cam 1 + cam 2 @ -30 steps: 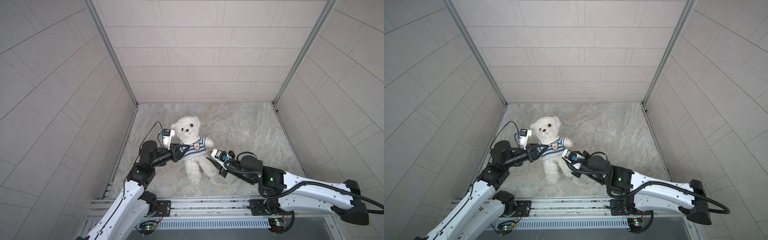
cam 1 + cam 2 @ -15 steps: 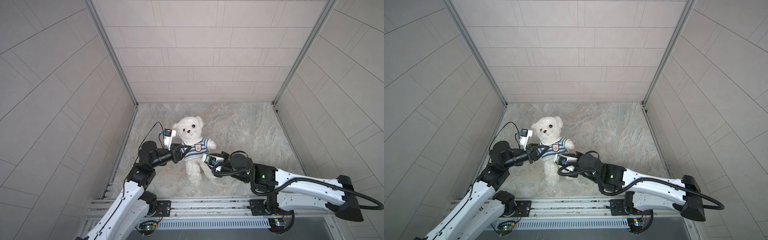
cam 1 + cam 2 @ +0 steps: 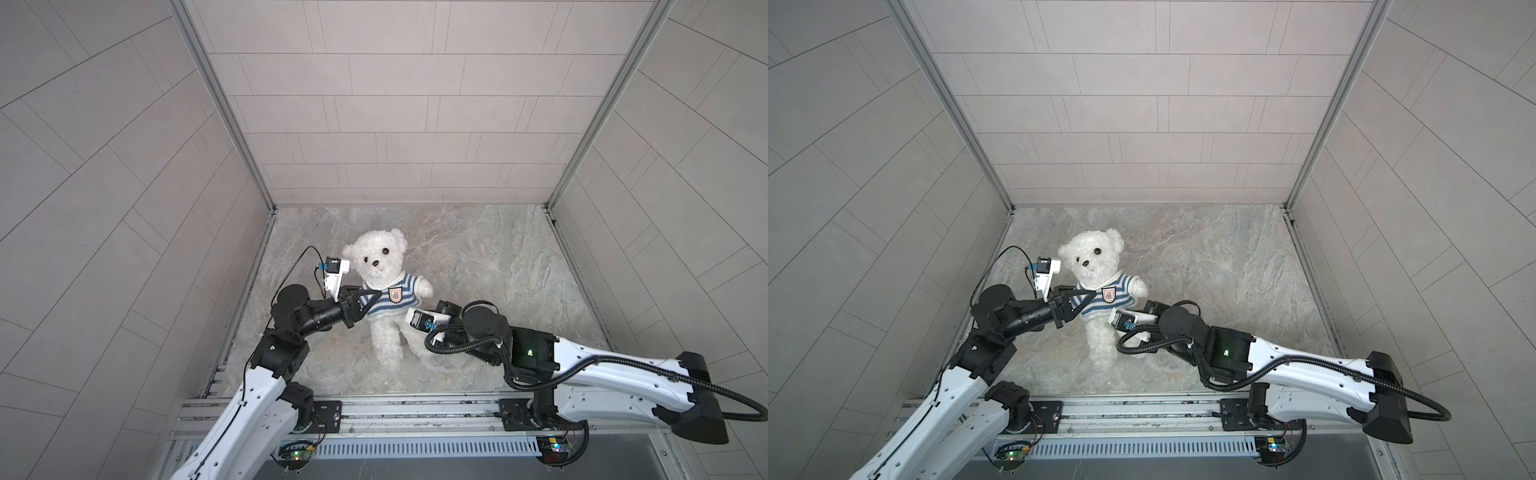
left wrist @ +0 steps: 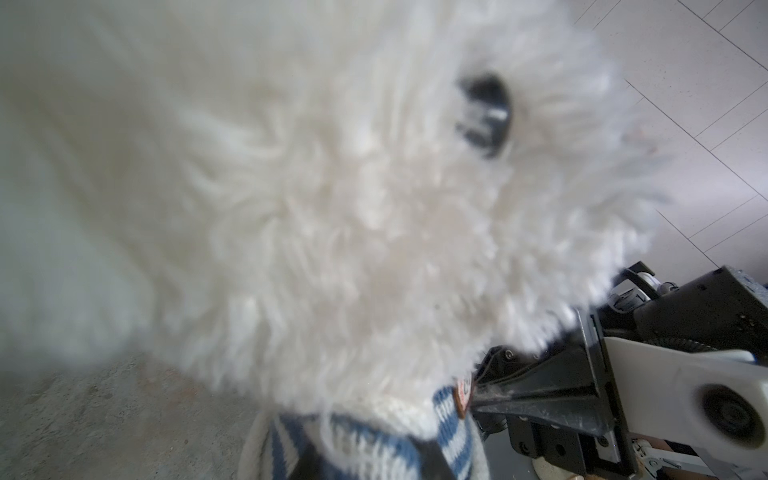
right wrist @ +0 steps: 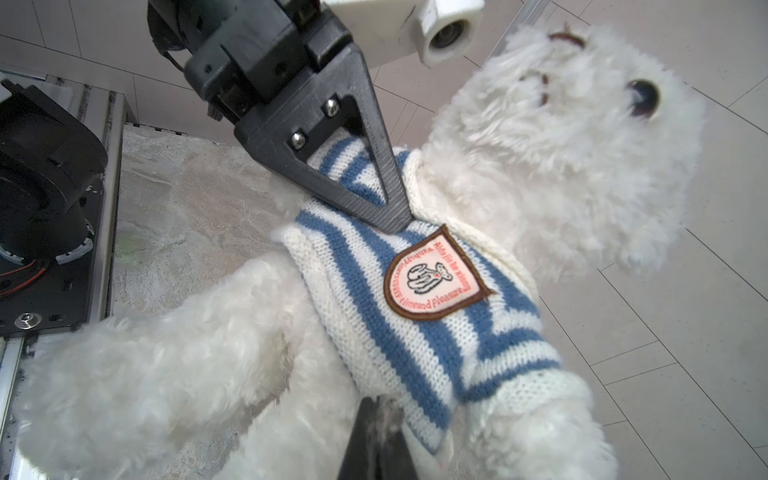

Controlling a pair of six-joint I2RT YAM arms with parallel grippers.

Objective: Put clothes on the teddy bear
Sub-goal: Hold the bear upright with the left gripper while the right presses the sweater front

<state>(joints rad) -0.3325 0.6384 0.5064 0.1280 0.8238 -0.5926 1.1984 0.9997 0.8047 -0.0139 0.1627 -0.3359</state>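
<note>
White teddy bear [image 3: 380, 262] in striped shirt [image 3: 388, 296] | left gripper [image 3: 375, 293] pinching shirt shoulder | right gripper [image 5: 376, 440] closed at hem, hold unclear

teddy bear [image 5: 540, 166]: fluffy white plush, shaggy pile; glossy dark eyes
shirt [image 5: 415, 353]: ribbed knit cloth, blue and cream
badge [image 5: 434, 278]: smooth woven patch, brown stitched border
left gripper [image 3: 376, 296]: matt black plastic, finely ridged
floor [image 3: 498, 257]: marbled grey stone look, dull
rail [image 3: 415, 409], at 6 o'clock: brushed metal
</note>
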